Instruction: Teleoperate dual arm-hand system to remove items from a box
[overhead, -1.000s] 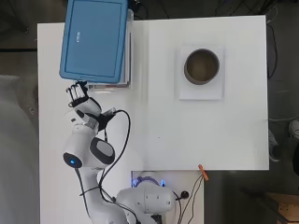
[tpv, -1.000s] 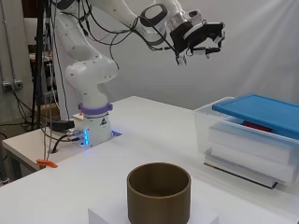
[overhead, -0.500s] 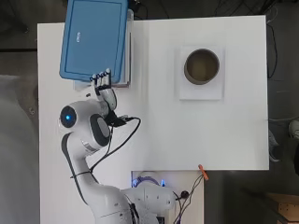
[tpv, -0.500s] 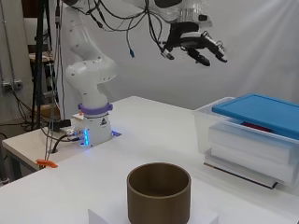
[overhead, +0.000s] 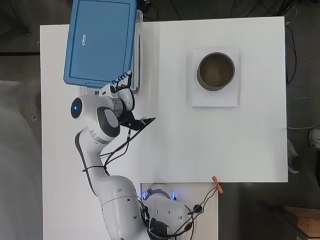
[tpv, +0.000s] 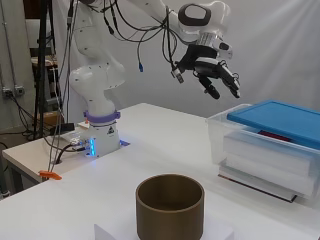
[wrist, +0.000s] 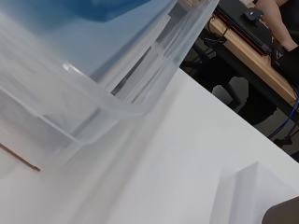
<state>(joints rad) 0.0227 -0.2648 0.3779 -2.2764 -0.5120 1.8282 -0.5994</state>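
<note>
A clear plastic box (tpv: 260, 150) with a blue lid (overhead: 100, 42) stands at the table's far left corner in the overhead view; something dark red shows through its wall under the lid. The lid (tpv: 277, 117) lies askew on the box. My hand (tpv: 215, 75) hangs in the air just short of the box's near corner, above lid height, with its fingers spread and straight, holding nothing. From above, the hand (overhead: 121, 86) sits at the lid's near right corner. The wrist view is filled by the box's clear corner (wrist: 93, 93) and the table.
A brown round container (tpv: 170, 206) stands on a white square sheet (overhead: 214, 102) at the far right of the table (overhead: 200, 145). An orange clip (overhead: 216, 184) sits at the table's near edge. The arm's base (tpv: 102, 137) with blue lights is at the near side.
The arm has swung right and forward toward the box. The hand now hangs closer to the lid's near corner and lower than a second ago.
</note>
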